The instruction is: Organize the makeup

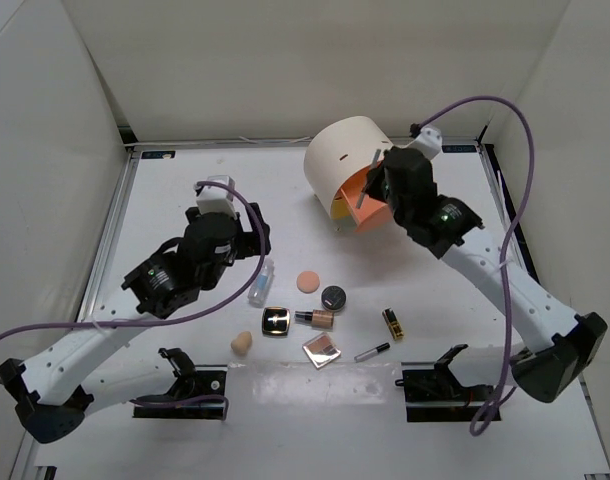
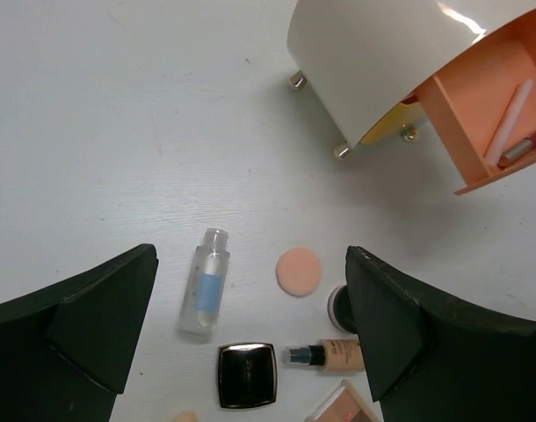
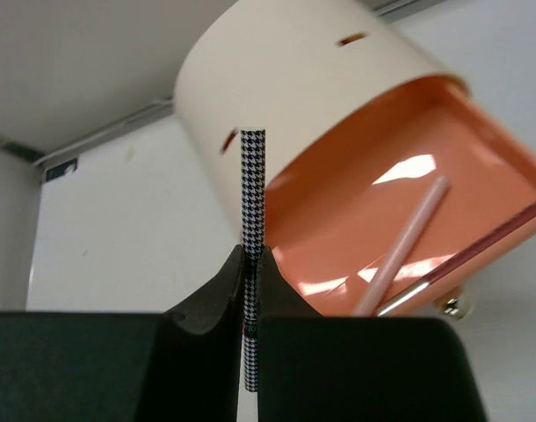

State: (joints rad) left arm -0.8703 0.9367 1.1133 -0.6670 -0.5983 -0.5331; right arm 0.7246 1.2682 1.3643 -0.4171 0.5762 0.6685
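My right gripper (image 1: 378,186) is shut on a slim black-and-white houndstooth tube (image 3: 252,202), held upright over the near edge of the open orange drawer (image 3: 400,211). A pink slim tube (image 3: 410,239) and a red-and-silver stick lie in that drawer. My left gripper (image 2: 250,264) is open and empty above the clear little bottle (image 2: 204,286). On the table lie the peach puff (image 1: 307,281), round black compact (image 1: 333,296), black square compact (image 1: 276,321), foundation bottle (image 1: 317,318), beige egg sponge (image 1: 242,344), mirrored palette (image 1: 322,349), gold lipstick (image 1: 393,323) and a thin black pencil (image 1: 371,352).
The large cream cylinder box (image 1: 343,160) stands at the back centre on small gold feet, its drawer pulled out toward the right arm. White walls enclose the table on three sides. Purple cables loop from both arms.
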